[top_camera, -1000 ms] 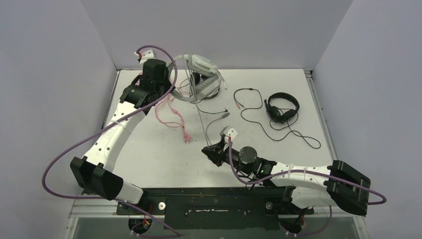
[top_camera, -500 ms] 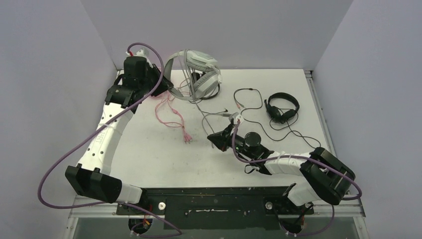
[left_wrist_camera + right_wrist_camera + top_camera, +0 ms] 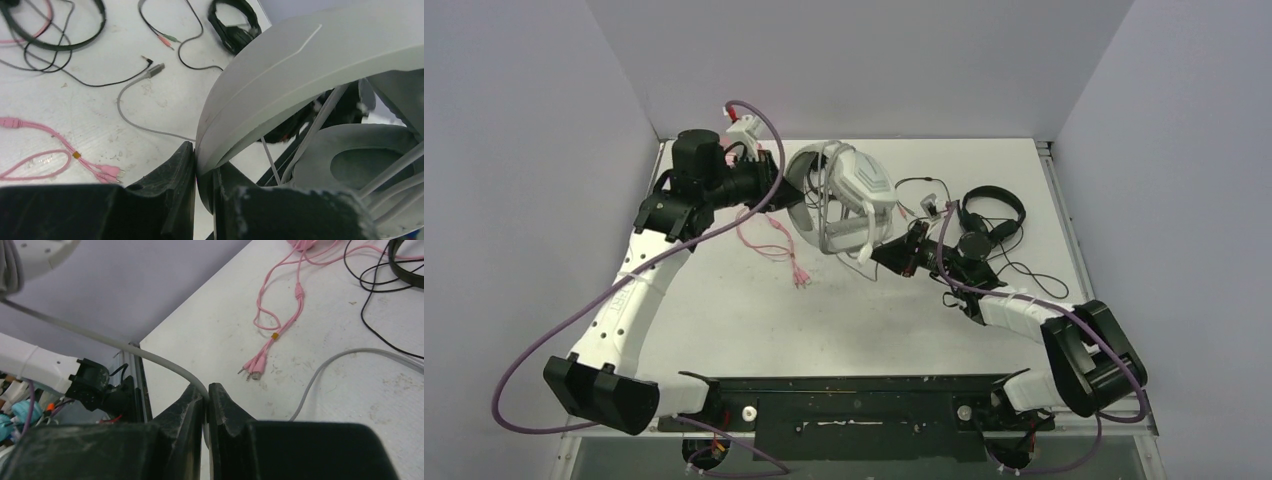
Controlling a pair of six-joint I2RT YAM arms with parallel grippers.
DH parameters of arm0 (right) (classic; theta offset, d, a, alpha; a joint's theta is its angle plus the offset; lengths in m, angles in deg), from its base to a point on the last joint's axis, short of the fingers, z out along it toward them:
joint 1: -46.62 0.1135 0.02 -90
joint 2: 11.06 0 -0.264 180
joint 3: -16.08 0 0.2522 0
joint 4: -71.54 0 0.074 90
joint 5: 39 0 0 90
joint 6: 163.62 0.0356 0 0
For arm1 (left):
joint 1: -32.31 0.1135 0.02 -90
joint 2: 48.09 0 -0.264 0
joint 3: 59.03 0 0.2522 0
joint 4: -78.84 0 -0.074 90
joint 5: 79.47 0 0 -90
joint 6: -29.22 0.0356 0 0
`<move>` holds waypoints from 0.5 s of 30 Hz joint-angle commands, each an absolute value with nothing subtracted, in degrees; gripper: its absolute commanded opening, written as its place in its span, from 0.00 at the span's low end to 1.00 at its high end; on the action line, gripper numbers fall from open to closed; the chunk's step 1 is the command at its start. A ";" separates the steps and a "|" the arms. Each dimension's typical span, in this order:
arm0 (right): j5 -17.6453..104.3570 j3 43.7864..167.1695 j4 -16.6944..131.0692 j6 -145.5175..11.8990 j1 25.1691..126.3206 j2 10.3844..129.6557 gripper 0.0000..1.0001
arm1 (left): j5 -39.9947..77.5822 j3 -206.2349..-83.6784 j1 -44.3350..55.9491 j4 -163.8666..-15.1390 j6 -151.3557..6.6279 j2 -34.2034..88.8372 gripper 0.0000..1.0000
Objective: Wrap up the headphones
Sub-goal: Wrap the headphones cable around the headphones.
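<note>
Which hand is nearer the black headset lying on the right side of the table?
Right. The right hand, shut on the grey cable, sits just left of the black headset; the left hand holds the white headset, further left.

From my overhead feed I see a white table point(image 3: 724, 320) filling the middle of the frame, its top scuffed and smudged with grey marks that show clearest in the wrist views. Three plain lavender-grey walls box it in: the back wall point(image 3: 864, 60) across the top, the left wall point(image 3: 514, 150) down the left side and the right wall point(image 3: 1184, 150) down the right. A thin metal edge strip point(image 3: 1061, 230) runs along the table's right side. At the bottom of the frame a black mounting rail point(image 3: 854, 412) lies across the near edge, with a dark grey strip point(image 3: 874, 465) below it. The light is even and soft, and shadows are faint
</note>
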State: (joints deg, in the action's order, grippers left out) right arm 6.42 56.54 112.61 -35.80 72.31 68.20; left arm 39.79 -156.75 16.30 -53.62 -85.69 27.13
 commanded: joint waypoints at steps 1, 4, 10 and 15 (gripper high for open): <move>-3.55 61.91 105.83 -34.22 69.38 64.94 0.00 | 52.42 -155.26 11.79 -58.42 -71.71 21.61 0.00; -7.50 66.44 97.32 -36.11 69.29 64.21 0.00 | 48.17 -155.75 5.63 -50.83 -55.95 21.73 0.00; -11.27 72.51 79.84 -41.45 69.28 62.42 0.00 | 30.14 -153.65 -0.47 -45.92 -37.76 20.03 0.00; -15.79 74.14 72.69 -42.60 69.47 61.38 0.00 | 14.90 -151.29 -3.27 -50.03 -28.69 18.78 0.00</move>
State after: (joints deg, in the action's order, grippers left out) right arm -11.72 71.45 80.04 -39.84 70.19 64.01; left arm 27.57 -151.83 -1.93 -48.09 -39.57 21.38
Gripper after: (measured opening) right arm 0.066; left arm 0.118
